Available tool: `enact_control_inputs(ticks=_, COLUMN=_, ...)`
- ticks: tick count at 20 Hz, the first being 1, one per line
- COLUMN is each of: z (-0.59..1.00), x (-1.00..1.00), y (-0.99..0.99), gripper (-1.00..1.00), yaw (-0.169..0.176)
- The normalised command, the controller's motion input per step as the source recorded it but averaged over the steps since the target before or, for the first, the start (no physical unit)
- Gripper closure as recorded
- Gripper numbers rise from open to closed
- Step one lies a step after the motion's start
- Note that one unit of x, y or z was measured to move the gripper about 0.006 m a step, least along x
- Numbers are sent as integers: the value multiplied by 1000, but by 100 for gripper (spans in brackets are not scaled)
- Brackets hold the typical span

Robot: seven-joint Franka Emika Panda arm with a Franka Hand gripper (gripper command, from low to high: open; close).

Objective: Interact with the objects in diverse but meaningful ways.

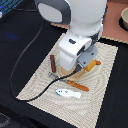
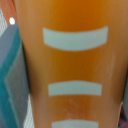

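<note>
My gripper [image 1: 70, 67] is low over the middle of the beige placemat [image 1: 107, 75], and the white hand hides its fingers. An orange surface with pale curved bands [image 2: 75, 65] fills the wrist view at very close range. A dark brown sausage stick [image 1: 52, 63] lies just to the exterior view's left of the hand. A thin orange stick [image 1: 78, 86] and a small white-and-blue oblong piece [image 1: 67, 93] lie in front of it. A yellow-orange piece [image 1: 93, 64] pokes out on the exterior view's right of the hand. The orange piece is held.
The placemat lies on a black table [image 1: 20, 45]. A black cable [image 1: 30, 55] runs from the arm across the mat's near-left corner. A pale bowl [image 1: 124, 19] stands at the far right on a brown surface. A grey-teal shape [image 2: 10, 75] borders the orange surface.
</note>
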Motion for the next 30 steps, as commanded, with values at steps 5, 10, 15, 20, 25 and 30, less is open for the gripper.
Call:
enact_control_inputs(ticks=5, z=-234, x=-82, y=173, gripper=100, yaw=2)
enact_control_inputs(ticks=10, z=-189, x=-287, y=29, gripper=100, yaw=0)
enact_control_inputs(ticks=15, z=-149, x=-386, y=-1, gripper=100, yaw=0)
enact_control_inputs(ticks=20, z=-142, x=-389, y=0, gripper=100, yaw=0)
enact_control_inputs(ticks=25, z=-185, x=-262, y=0, gripper=100, yaw=0)
enact_control_inputs(ticks=30, z=-195, x=-206, y=11, gripper=100, yaw=0)
